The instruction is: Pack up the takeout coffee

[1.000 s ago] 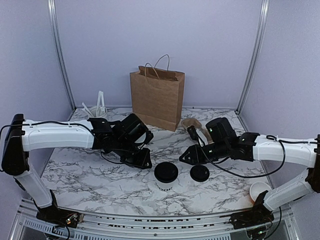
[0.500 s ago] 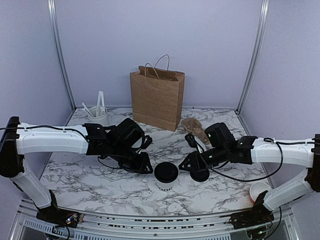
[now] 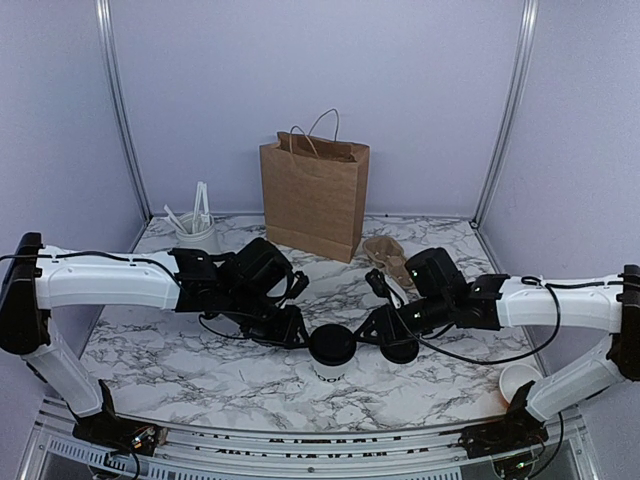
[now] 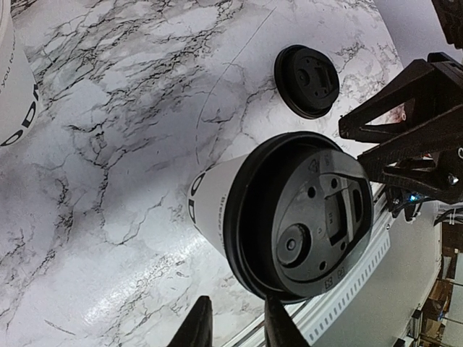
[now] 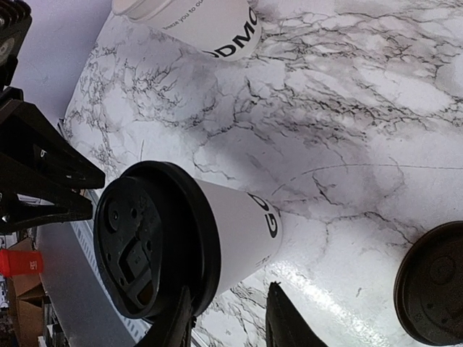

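Three lavender walls (image 3: 400, 90) surround the marbled table (image 3: 170, 355) holding takeout coffee (image 3: 331, 346).

On your worktop (image 3: 180, 350), the takeout coffee (image 3: 331, 348) stands front and centre, with the left hand (image 3: 299, 332) just to its left and the right hand (image 3: 369, 329) just to its right. A loose lid (image 3: 403, 351) lies beside the cup on the right — partly under that hand. Behind them stands the paper bag (image 3: 314, 200); a cutlery cup (image 3: 197, 236) sits back left, a lidless cup (image 3: 517, 379) front right.
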Controlling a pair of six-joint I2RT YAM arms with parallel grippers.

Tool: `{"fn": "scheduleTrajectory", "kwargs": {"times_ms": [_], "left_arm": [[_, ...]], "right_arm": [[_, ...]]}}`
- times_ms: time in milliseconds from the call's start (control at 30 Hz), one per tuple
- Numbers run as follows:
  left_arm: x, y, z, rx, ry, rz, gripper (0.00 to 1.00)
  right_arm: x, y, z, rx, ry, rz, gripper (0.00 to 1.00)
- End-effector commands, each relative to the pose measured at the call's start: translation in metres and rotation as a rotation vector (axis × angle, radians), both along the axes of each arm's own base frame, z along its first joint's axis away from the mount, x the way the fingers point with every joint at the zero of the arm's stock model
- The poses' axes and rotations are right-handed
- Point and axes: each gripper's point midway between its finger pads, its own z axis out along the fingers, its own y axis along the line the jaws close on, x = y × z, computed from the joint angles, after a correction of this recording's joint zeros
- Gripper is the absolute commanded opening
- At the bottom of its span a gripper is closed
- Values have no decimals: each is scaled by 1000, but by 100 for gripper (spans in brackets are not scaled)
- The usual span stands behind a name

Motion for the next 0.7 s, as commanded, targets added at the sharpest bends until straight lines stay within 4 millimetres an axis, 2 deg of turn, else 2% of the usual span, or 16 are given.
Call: {"fn": "scheduleTrajectory", "kwargs": {"times_ms": [0, 300, 333, 433, 667], "left_arm": [[-1, -10, 2, -19, 6, -17, 25], [1, -14, -5, -7, 9, -26, 25], [1, -14, -5, -8, 8, -29, 25], [2, -14, -3, -8, 1, -30, 25], [1, -7, -20, 49, 16, -27, 25]], "right_arm": [[1, 8, 1, 24, 1, 6, 33], [1, 8, -8, 14, 18, -2, 33], [-7, 12, -9, 11, 21, 20, 33], [-11, 15, -10, 9, 22, 29, 33], [-20, 13, -21, -15, 38, 30, 33]]}}
